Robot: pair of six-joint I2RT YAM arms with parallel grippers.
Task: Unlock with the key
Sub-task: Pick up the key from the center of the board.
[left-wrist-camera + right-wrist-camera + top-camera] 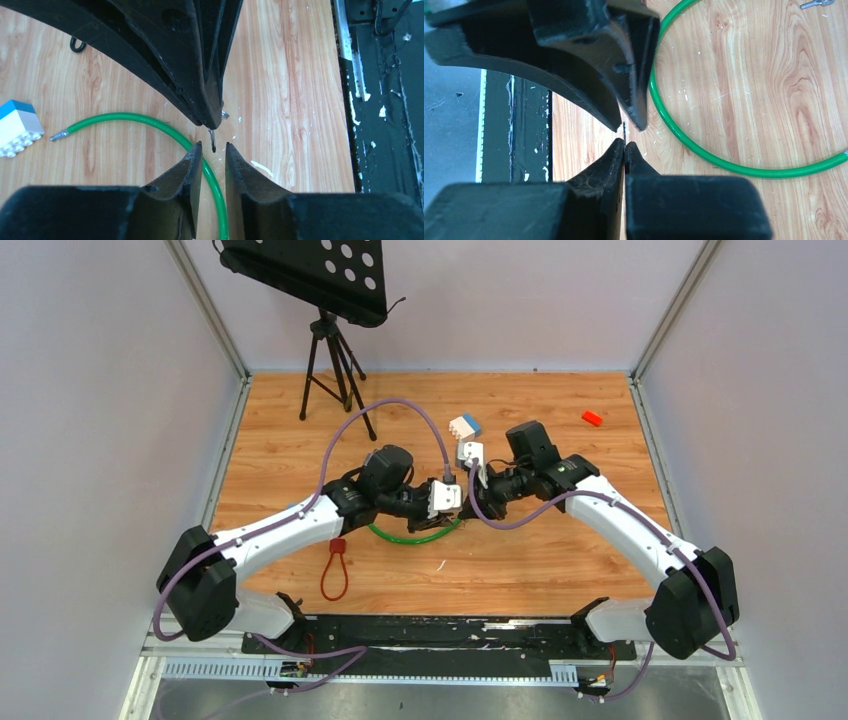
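Observation:
The key [212, 140] is a small dark metal piece held off the table. It sticks out of my right gripper's fingertips [200, 90], which fill the top of the left wrist view. My right gripper [624, 144] is shut on the key [624, 131], seen there edge-on as a thin line. My left gripper [214, 145] faces it tip to tip with its jaws a little apart; the key's end hangs at the gap and touches neither finger. In the top view the left gripper [458, 496] and right gripper [472, 490] meet above a green cable loop [415, 533]. No lock body shows.
The green cable [150, 122] ends in a metal tip [59, 135]. A white and blue brick [464, 426] lies behind the grippers. A red brick [592, 418] is at the back right, a red cord loop [335, 570] at the front left, a tripod [335, 365] at the back.

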